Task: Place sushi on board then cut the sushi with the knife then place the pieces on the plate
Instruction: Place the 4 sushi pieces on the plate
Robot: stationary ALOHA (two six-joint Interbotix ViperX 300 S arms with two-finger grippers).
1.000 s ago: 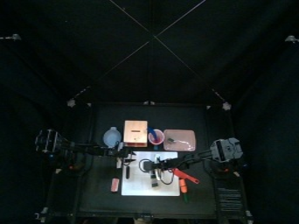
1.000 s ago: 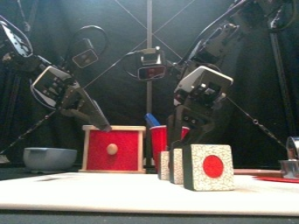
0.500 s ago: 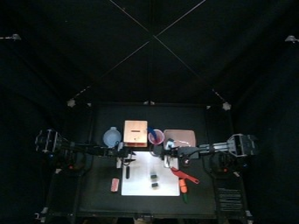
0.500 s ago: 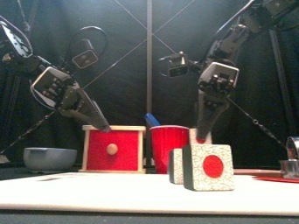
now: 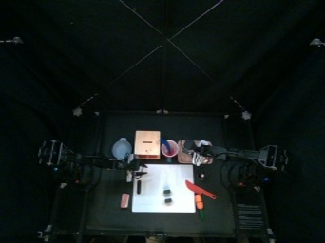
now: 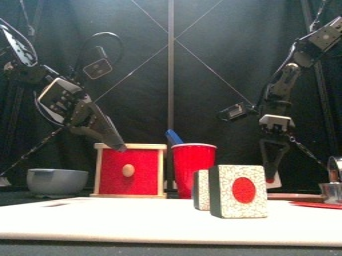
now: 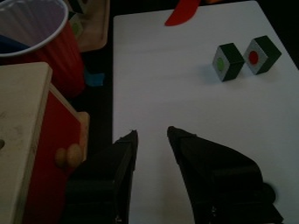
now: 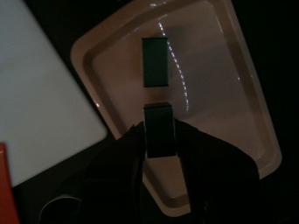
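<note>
**Status: transfer stage in progress**

1. My right pincer [image 8: 162, 140] is clamping the held sushi piece [image 8: 160, 118], a dark green block. It is hanging over the pink tray [image 8: 228, 61] in the middle of the right wrist view. I cannot tell whether the block is touching the tray floor.
2. The delivered sushi piece [image 8: 156, 61] is lying flat on the tray in the upper middle of that view, apart from the held one.
3. The near sushi piece [image 6: 241, 190] and the far sushi piece [image 6: 202, 189] are standing side by side on the white board [image 6: 120, 222], in the lower right of the front view.
4. My left pincer [image 7: 152, 136] is hovering above the board in the lower middle of the left wrist view. Its jaws are standing narrowly apart and are gripping nothing.
5. The red knife [image 5: 200, 194] is lying at the board's right edge, right of centre low in the top view. The blue knife [image 6: 174, 137] is sitting in the red cup [image 6: 194, 168].

**Progress assessment**

- Placing on the board and cutting are reading as done, since the roll is showing as separate blocks.
- One block is resting on the tray and a second is being delivered.
- Two blocks are waiting on the board for transfer.
</note>
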